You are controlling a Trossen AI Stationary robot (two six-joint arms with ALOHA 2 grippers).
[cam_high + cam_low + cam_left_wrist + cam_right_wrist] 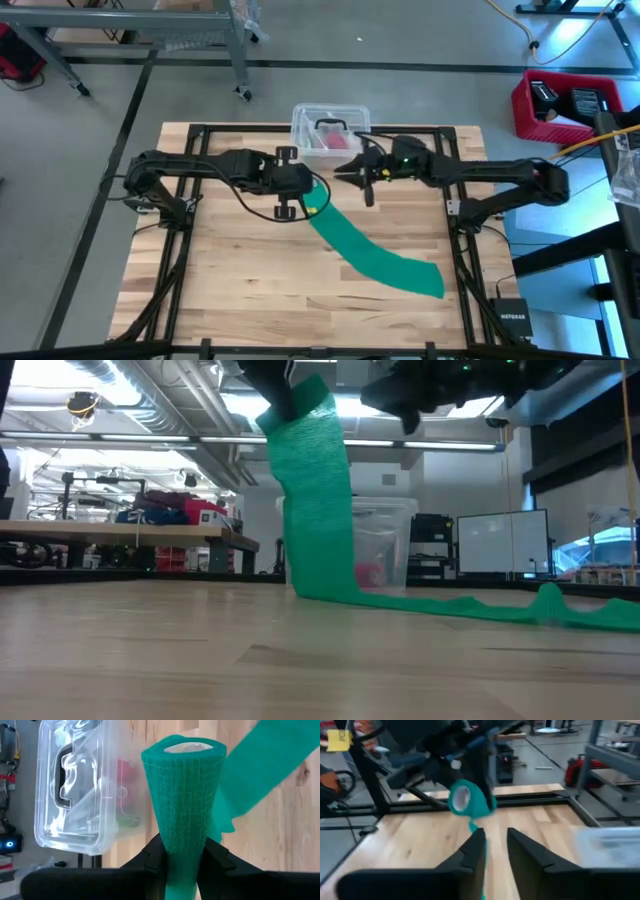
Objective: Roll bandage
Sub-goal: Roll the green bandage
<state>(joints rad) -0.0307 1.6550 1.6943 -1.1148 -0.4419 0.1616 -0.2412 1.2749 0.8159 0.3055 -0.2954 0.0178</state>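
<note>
The teal-green bandage (375, 255) is partly rolled into a tube (184, 795). Its loose strip hangs from the tube down to the table (318, 510) and runs along the boards toward the near right (500, 608). My left gripper (303, 196), raised above the table's middle, is shut on the tube. My right gripper (352, 178) hovers just right of it, open and empty, with its fingers (470, 855) pointing at the tube (467, 800). My left gripper pinches the rolled tube near its one end (182, 857) between its two fingers (150, 860). The fingers come steeply down from the table's left and lie along the tube, which sticks out past the fingertips. The tube is lifted clear; the strip hangs slack, its tail on the table.
A clear plastic tub (330, 130) with a pink-red item inside stands at the table's far edge, just beyond both grippers. The wooden table (230, 290) has bare boards at the near left. Black frame rails (455, 230) run along the sides.
</note>
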